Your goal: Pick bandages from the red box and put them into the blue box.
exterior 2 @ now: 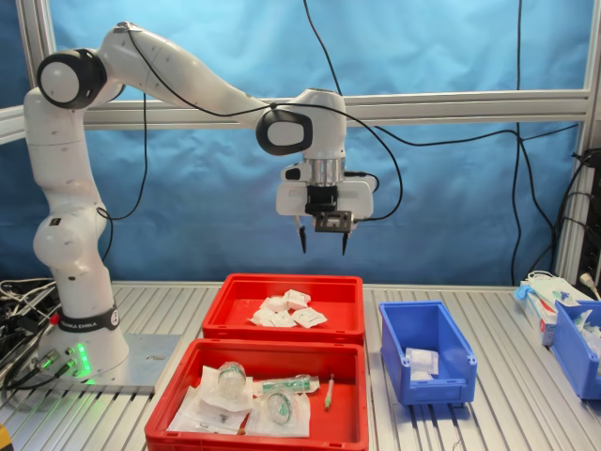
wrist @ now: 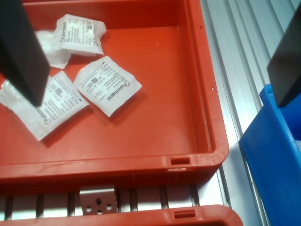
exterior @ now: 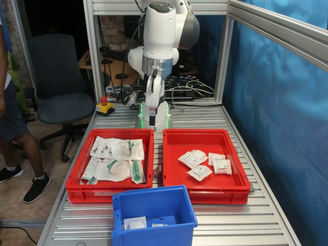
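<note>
The red box (exterior: 205, 138) (exterior 2: 338, 287) (wrist: 178, 70) holds several bandages, small white square packets (exterior: 193, 159) (exterior 2: 286, 310) (wrist: 107, 84). My gripper (exterior 2: 322, 242) (wrist: 160, 101) is open and empty, high above this box's end nearest the blue box. Its dark fingers (wrist: 21, 52) frame the wrist view. It is in sight in the first exterior view. The blue box (exterior: 154, 207) (exterior 2: 427, 329) (wrist: 273, 155) stands beside the red trays and holds white packets (exterior: 136, 223) (exterior 2: 422, 362).
A second red tray (exterior: 84, 164) (exterior 2: 178, 395) holds clear green-printed pouches with syringes. Another blue bin (exterior 2: 575, 352) and a white packet box (exterior 2: 543, 296) stand at the second exterior view's right. A red stop button (exterior: 104, 105), a chair (exterior: 59, 77) and a person (exterior: 10, 113) are nearby.
</note>
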